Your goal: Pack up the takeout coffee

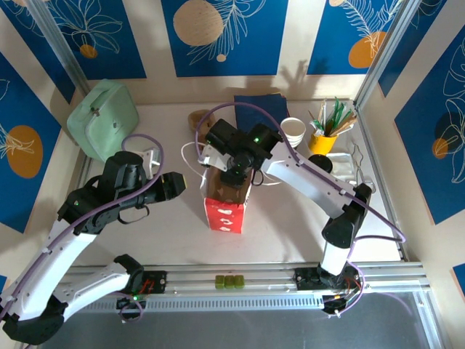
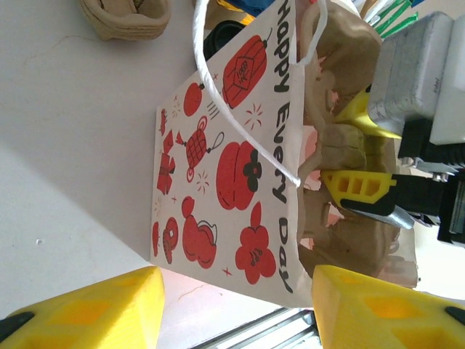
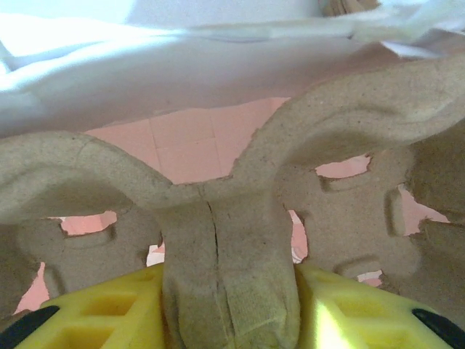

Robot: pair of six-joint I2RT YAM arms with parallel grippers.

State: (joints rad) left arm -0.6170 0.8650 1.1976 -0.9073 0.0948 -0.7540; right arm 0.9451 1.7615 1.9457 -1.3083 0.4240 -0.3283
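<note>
A white paper bag (image 1: 224,211) printed with red figures stands at mid-table, its mouth open upward. My right gripper (image 1: 236,173) hangs over that mouth, shut on the middle post of a brown pulp cup carrier (image 3: 232,240) that sits partly inside the bag. The left wrist view shows the bag (image 2: 225,160), the carrier (image 2: 349,240) and the right gripper (image 2: 352,149) in the mouth. My left gripper (image 1: 182,183) is open just left of the bag, its yellow fingers (image 2: 94,309) apart with nothing between them. The takeout coffee is out of view.
A pale green case (image 1: 102,120) lies at the back left. Behind the bag are a dark blue napkin (image 1: 261,105), a stack of white cups (image 1: 293,131), a yellow cup of utensils (image 1: 323,138), a black lid (image 1: 323,163) and a wire rack (image 1: 350,169).
</note>
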